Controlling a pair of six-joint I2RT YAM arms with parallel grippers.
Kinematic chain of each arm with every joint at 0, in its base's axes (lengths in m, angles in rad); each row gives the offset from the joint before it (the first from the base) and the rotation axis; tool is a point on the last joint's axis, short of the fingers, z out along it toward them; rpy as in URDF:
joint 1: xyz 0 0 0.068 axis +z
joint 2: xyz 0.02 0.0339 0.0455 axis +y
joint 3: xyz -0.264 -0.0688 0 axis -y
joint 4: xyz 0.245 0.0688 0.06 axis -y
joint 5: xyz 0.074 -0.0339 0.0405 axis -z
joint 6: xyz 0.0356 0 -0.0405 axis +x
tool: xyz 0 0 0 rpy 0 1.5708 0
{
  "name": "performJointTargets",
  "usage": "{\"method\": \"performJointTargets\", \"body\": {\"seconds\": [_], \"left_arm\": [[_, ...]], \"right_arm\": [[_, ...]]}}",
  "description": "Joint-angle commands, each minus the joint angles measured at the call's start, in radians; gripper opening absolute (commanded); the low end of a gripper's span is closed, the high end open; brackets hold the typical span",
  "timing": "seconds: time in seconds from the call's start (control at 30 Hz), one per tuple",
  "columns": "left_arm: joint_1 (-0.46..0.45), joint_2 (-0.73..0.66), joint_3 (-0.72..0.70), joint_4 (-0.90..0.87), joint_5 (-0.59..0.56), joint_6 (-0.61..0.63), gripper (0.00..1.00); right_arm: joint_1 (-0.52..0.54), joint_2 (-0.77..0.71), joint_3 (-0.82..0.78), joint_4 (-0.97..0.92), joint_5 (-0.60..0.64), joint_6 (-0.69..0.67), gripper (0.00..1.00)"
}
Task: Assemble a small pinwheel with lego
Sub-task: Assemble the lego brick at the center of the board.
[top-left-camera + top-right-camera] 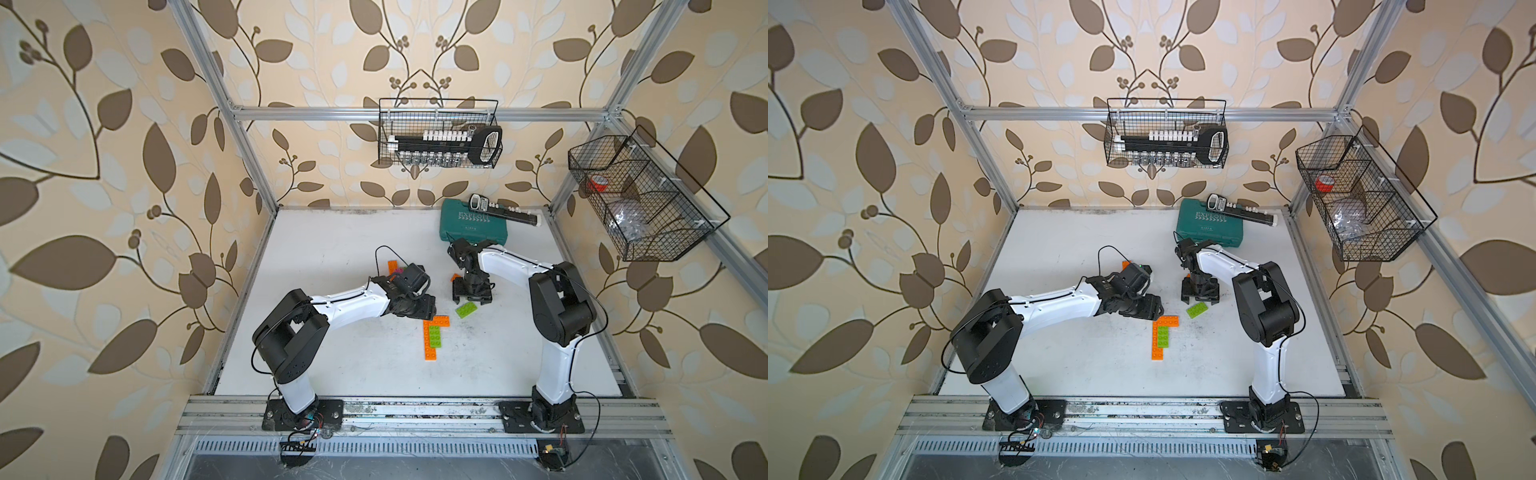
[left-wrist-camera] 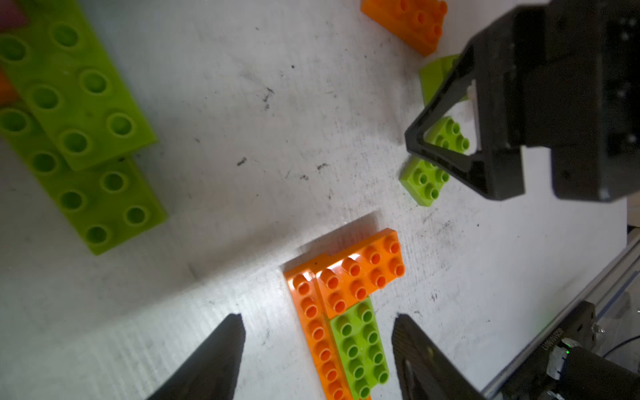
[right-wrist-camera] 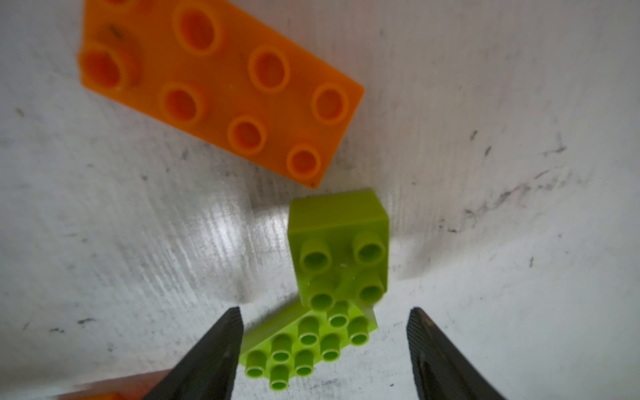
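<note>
Nearest you, the part-built lego assembly [image 1: 434,337] lies flat on the white table [image 1: 332,365]. It is a long orange strip with a lime-green brick beside it and an orange 2x4 across its far end, making an L.

Your left gripper [image 2: 318,320] hangs over that far end, fingers apart and holding nothing. In the left wrist view one fingertip sits on each side of the L.

Just beyond, a loose lime-green 2x4 brick [image 3: 308,343] rests on the table, studs up. Your right gripper [image 3: 325,311] points down over it, fingers spread wide and gripping nothing; the brick lies close to one finger.

A small green square brick [image 3: 339,249] stands studs up against that 2x4, and an orange 2x4 brick [image 3: 214,86] lies just past it.

Behind the left wrist, two stacked lime-green bricks [image 2: 76,104] show in the left wrist view.

Farthest back, a teal tool case [image 1: 469,230] carries a socket rail [image 1: 509,212].
</note>
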Motion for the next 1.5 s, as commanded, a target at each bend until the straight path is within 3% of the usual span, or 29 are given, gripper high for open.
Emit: {"method": "performJointTargets", "body": {"seconds": [0.0,0.47,0.8,1.0,1.3,1.47], "left_arm": [[0.034,-0.068,-0.031,0.004,0.013,0.000,0.70],[0.050,-0.128,-0.152,0.011,0.015,-0.010,0.70],[-0.110,-0.135,-0.121,0.037,-0.053,-0.022,0.70],[-0.170,-0.081,-0.031,0.021,-0.084,-0.003,0.70],[-0.198,-0.054,-0.002,0.017,-0.090,-0.008,0.70],[-0.197,-0.064,-0.012,0.011,-0.094,-0.008,0.70]], "right_arm": [[0.008,0.003,-0.022,-0.026,0.025,0.021,0.75],[0.020,-0.127,-0.192,-0.004,-0.007,0.035,0.71],[0.013,-0.265,-0.251,0.067,-0.095,-0.031,0.72],[-0.025,-0.250,-0.257,0.066,-0.146,-0.129,0.51],[-0.059,-0.200,-0.286,0.140,-0.272,-0.158,0.55],[-0.061,-0.168,-0.288,0.156,-0.263,-0.147,0.63]]}}
